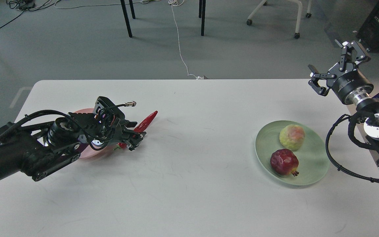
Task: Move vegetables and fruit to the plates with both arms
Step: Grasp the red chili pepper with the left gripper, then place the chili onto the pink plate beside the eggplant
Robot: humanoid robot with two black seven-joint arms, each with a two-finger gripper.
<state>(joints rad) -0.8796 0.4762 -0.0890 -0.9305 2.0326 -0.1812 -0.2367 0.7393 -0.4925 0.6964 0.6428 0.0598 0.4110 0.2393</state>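
Note:
My left gripper (136, 135) lies low at the table's left and is shut on the red chili pepper (147, 119), whose tip points up and right past the fingers. Its wrist covers most of the pale pink plate (86, 154). The eggplant is hidden behind that arm. At the right, the pale green plate (313, 173) holds the yellow-green blushed fruit (292, 137) and the dark red pomegranate (284, 162). My right gripper (333, 65) is open and empty, raised at the table's far right edge, well above and behind the green plate.
The white table (192, 184) spans the view, with its far edge near the top third. Beyond it on the grey floor are black table legs (126, 18), a white cable (180, 49) and a wheeled chair base (296, 19).

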